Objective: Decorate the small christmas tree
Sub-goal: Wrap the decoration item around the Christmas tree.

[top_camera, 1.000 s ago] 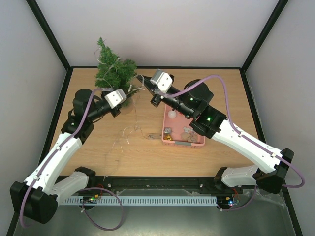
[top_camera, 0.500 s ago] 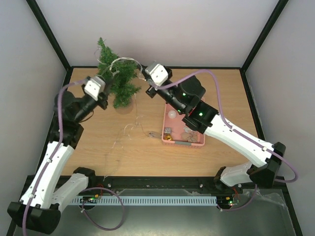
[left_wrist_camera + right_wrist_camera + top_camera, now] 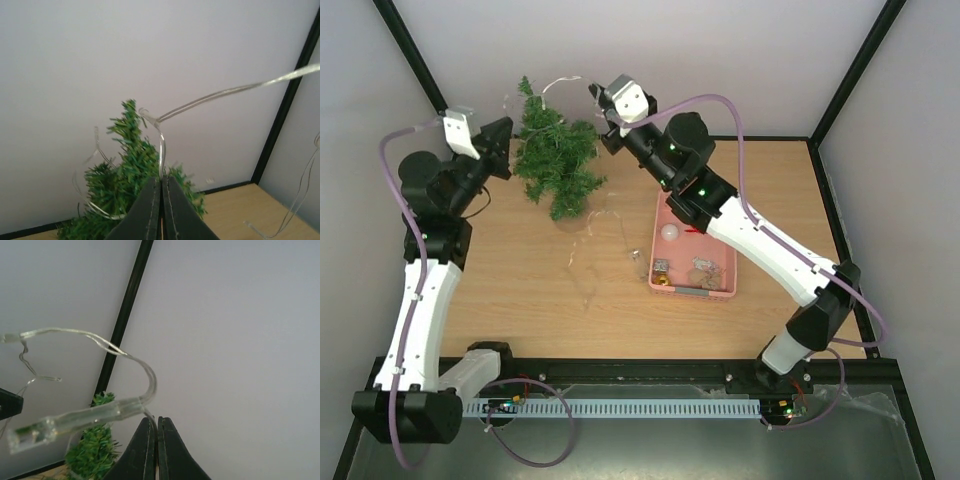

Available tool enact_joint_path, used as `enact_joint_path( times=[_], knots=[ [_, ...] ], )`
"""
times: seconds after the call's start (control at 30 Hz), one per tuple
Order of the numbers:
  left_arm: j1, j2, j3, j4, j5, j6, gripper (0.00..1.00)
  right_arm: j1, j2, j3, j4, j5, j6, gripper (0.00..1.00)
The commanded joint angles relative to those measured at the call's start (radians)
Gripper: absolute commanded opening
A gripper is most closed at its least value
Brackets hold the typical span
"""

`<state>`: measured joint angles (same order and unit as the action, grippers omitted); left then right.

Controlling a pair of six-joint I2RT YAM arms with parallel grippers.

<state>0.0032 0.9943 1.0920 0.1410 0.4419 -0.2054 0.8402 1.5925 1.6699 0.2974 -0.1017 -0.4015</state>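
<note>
The small christmas tree [image 3: 556,160] stands at the back left of the table, dark green and bristly. A thin clear light string [image 3: 560,82] arcs over its tip between both grippers, and its tail hangs down to the table [image 3: 588,252]. My left gripper [image 3: 506,137] is just left of the tree top, shut on the light string [image 3: 225,92], with the tree [image 3: 129,170] right behind its fingertips. My right gripper [image 3: 596,94] is raised just right of the tree top, shut on the string near a clear tube section [image 3: 95,415]; the tree [image 3: 92,450] shows below left.
A pink basket [image 3: 728,285] with several small ornaments lies right of centre under the right arm. The back wall and black frame posts stand close behind the tree. Loose string loops lie on the wood in front of the tree.
Both grippers have risen and moved back, lifting the light string from beside the tree to above its tip. The left gripper closed on the string early on.
</note>
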Motion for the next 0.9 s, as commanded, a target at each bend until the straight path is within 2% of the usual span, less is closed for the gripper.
enact_joint_path(
  times=[0.0,0.23,0.43,0.67,0.87],
  knots=[
    [0.045,0.052,0.081,0.016,0.023,-0.143,0.02,-0.026,0.056,0.091,0.008,-0.038,0.042,0.02],
    [0.119,0.131,0.112,0.071,0.098,-0.273,0.03,-0.080,0.154,0.177,-0.002,-0.087,0.099,0.02],
    [0.141,0.181,0.148,0.083,0.119,-0.306,0.03,-0.096,0.271,0.313,-0.064,-0.091,0.122,0.02],
    [0.152,0.262,0.175,0.096,0.145,-0.341,0.02,-0.101,0.382,0.428,-0.064,-0.038,0.148,0.02],
    [0.162,0.336,0.250,0.065,0.176,-0.340,0.02,-0.106,0.425,0.475,-0.013,-0.052,0.184,0.02]
  ],
)
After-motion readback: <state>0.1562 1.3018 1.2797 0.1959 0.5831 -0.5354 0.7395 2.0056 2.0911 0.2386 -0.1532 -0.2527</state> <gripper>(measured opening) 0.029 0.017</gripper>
